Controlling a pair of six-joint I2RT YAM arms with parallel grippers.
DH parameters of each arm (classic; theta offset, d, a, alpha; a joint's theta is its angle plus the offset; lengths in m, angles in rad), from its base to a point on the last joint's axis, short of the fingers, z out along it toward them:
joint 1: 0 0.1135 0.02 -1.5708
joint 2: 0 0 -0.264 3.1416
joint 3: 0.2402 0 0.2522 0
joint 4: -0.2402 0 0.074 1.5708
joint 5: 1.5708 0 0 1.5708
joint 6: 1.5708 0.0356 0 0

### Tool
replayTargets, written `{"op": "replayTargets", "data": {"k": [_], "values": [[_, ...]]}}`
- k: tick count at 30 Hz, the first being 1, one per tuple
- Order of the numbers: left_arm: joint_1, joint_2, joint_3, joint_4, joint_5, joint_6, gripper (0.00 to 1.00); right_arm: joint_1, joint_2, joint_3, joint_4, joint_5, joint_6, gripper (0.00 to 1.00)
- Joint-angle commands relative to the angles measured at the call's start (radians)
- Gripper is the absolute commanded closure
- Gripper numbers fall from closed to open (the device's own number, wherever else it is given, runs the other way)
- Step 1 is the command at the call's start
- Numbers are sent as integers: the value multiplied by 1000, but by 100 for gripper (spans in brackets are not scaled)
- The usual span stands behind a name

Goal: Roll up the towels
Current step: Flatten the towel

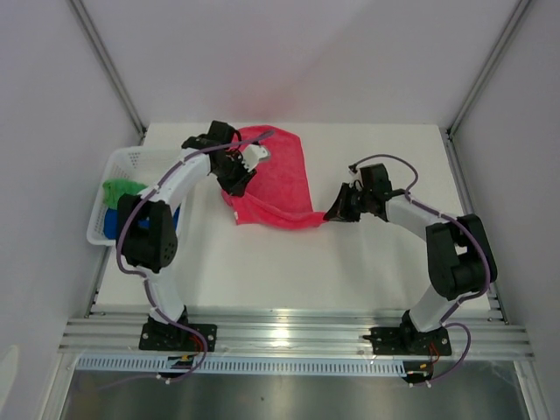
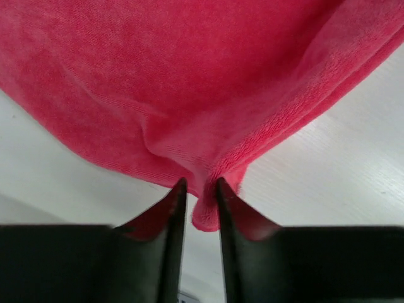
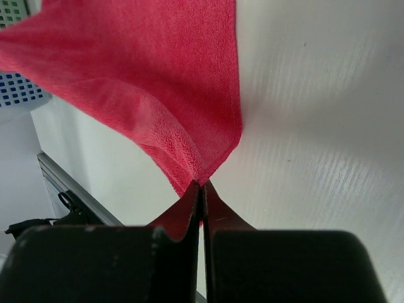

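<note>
The pink-red towel (image 1: pixel 282 179) lies partly lifted and creased across the middle back of the white table (image 1: pixel 289 271). My left gripper (image 1: pixel 236 178) is at its left edge, and in the left wrist view (image 2: pixel 201 184) it is opening around a bunched corner of the towel (image 2: pixel 189 76) well above the table. My right gripper (image 1: pixel 332 213) is shut on the near right corner, as the right wrist view (image 3: pixel 202 184) shows, with the towel (image 3: pixel 139 69) stretched away from it. The green towel (image 1: pixel 116 191) and the blue towel (image 1: pixel 112 224) lie in the basket.
A white plastic mesh basket (image 1: pixel 122 159) stands at the table's left edge beside the left arm; it also shows in the right wrist view (image 3: pixel 16 95). White walls enclose the table on three sides. A metal rail (image 1: pixel 289 332) runs along the near edge.
</note>
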Motion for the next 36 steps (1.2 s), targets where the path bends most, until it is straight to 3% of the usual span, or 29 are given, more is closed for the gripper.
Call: {"op": "replayTargets", "data": {"k": [1, 2, 4, 5, 7, 12, 16, 18, 22, 28, 36], "values": [[11, 81, 32, -11, -34, -31, 63, -2, 0, -14, 136, -11, 54, 100], [11, 82, 29, -8, -34, -37, 52, 1, 18, -16, 146, -14, 62, 100], [11, 20, -20, 23, -21, -51, 46, 20, 32, -17, 158, -11, 73, 100], [11, -17, -36, 41, -19, -56, 19, 26, 42, -19, 161, -9, 74, 100], [6, -141, -100, 113, -66, -80, 1, 32, 48, -23, 172, -11, 80, 100], [-41, -298, -197, 170, -159, -109, 5, 34, 52, -40, 190, -8, 94, 100], [-182, -332, -391, 181, -230, 37, 49, 35, 48, -54, 190, -5, 99, 100], [-277, -333, -552, 228, -283, 146, 53, 37, 45, -60, 190, -2, 100, 100], [-330, -321, -695, 370, -393, 286, 48, 38, 31, -71, 192, -2, 103, 100], [-342, -313, -697, 465, -441, 366, 33, 41, 3, -94, 190, 6, 108, 100], [-344, -287, -688, 453, -361, 349, 36, 43, -4, -103, 190, 11, 100, 100]]}}
